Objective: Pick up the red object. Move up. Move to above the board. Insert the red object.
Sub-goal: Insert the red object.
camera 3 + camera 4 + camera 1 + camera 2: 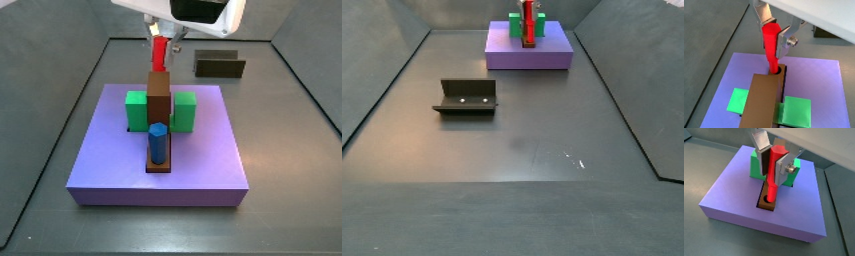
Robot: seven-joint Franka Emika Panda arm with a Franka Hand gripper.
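Note:
My gripper [775,36] is shut on the red object [771,47], a slim red peg held upright between the silver fingers; this shows in both wrist views [773,168]. The peg's lower tip sits in the mouth of a round hole at one end of the brown board [763,100], as a wrist view shows [768,198]. Two green cubes [739,100] [795,111] flank the board. In a side view the gripper [160,40] holds the peg [160,52] over the board's far end [159,95]. It also shows far off in a side view [529,28].
The board and cubes sit on a large purple slab [201,165] [529,58]. A blue hexagonal peg [158,142] stands in the board's near end. The dark fixture [466,97] [221,66] stands on the grey floor away from the slab. Grey walls surround the floor.

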